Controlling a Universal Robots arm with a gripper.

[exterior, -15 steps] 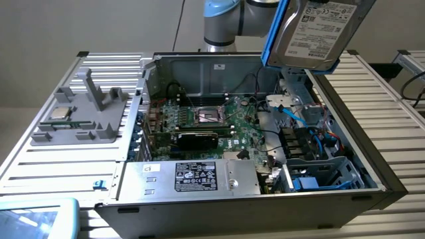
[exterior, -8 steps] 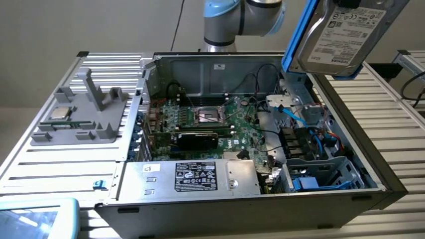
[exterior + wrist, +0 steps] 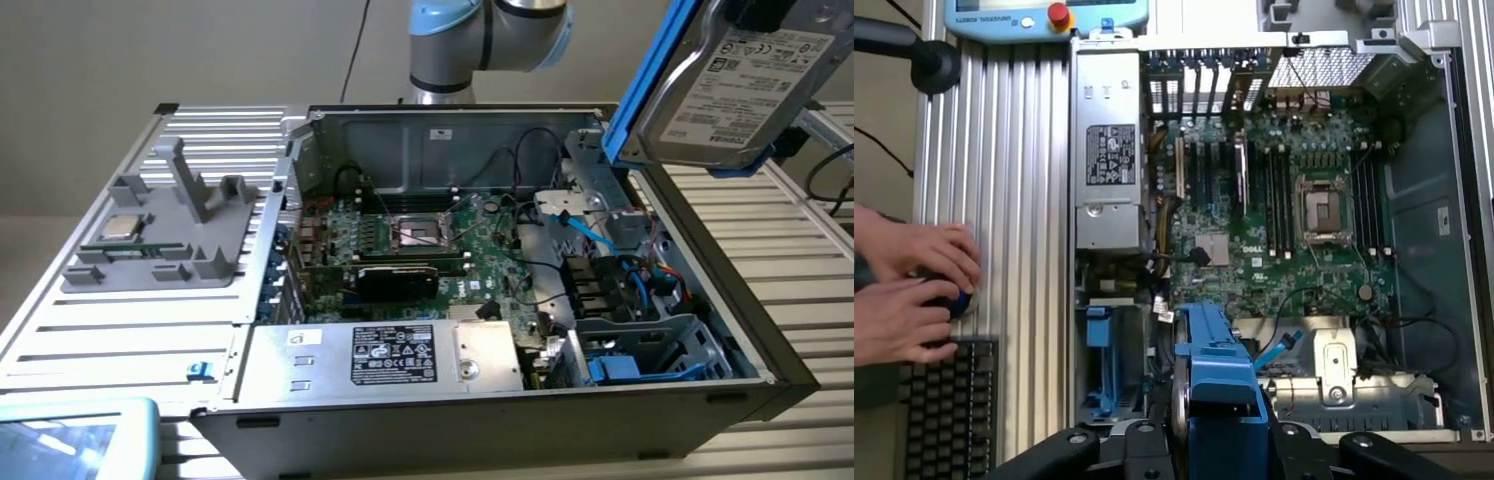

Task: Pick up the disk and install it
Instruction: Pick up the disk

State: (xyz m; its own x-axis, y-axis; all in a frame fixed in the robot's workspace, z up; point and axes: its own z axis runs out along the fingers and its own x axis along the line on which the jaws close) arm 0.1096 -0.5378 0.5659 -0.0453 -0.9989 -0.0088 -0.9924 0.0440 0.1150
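Observation:
The disk (image 3: 734, 80), a silver-grey drive with a white label in a bright blue carrier, hangs tilted in the air above the open computer case's (image 3: 787, 375) right side in the exterior view. My gripper (image 3: 758, 14) is shut on its upper end. In the wrist view the carrier's blue edge (image 3: 1216, 375) stands between my black fingers (image 3: 1104, 445), with my gripper (image 3: 1219, 440) closed around it, high over the case interior.
Inside the case lie the motherboard (image 3: 427, 250), a silver power-supply box (image 3: 387, 355) and a blue drive bay (image 3: 641, 358). A grey fixture with a CPU chip (image 3: 120, 228) stands at the exterior view's left. A person's hands (image 3: 909, 295) rest by a keyboard (image 3: 949, 410).

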